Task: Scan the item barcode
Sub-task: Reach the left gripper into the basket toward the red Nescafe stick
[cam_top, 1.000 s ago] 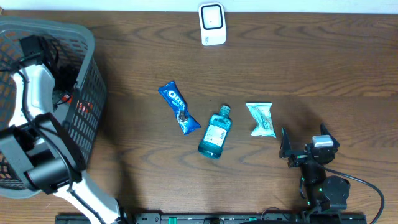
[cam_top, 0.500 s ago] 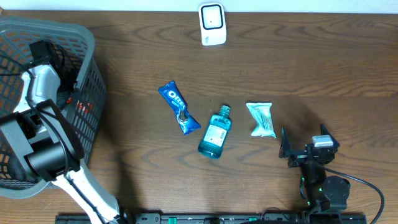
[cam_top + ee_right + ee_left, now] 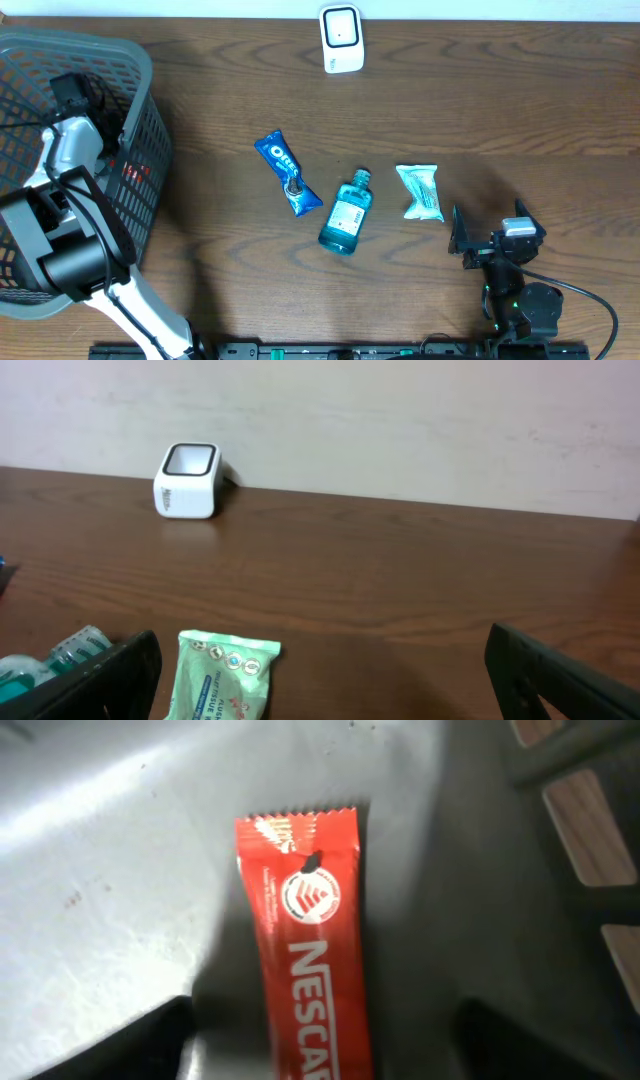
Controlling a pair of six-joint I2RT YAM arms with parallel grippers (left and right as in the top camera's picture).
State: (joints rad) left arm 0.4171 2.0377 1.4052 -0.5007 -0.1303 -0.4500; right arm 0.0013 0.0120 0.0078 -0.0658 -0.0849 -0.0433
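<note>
A red Nescafe sachet point(image 3: 305, 920) lies flat on the grey floor of the basket point(image 3: 110, 870). My left gripper point(image 3: 325, 1055) is down inside the basket point(image 3: 110, 45), open, with one dark finger on each side of the sachet and a gap to both. In the overhead view the left gripper point(image 3: 72, 88) is partly hidden by the basket's mesh. The white scanner point(image 3: 341, 38) stands at the table's far edge, also in the right wrist view point(image 3: 186, 481). My right gripper point(image 3: 482, 240) rests open at the front right, holding nothing point(image 3: 325, 690).
On the wooden table lie a blue Oreo pack point(image 3: 287, 174), a blue mouthwash bottle point(image 3: 346, 212) and a green tissue pack point(image 3: 420, 191), which sits just ahead of my right fingers point(image 3: 225, 675). The basket's tall mesh walls surround my left arm.
My left arm has moved down a little inside the basket. The right arm and the items on the table have not moved.
</note>
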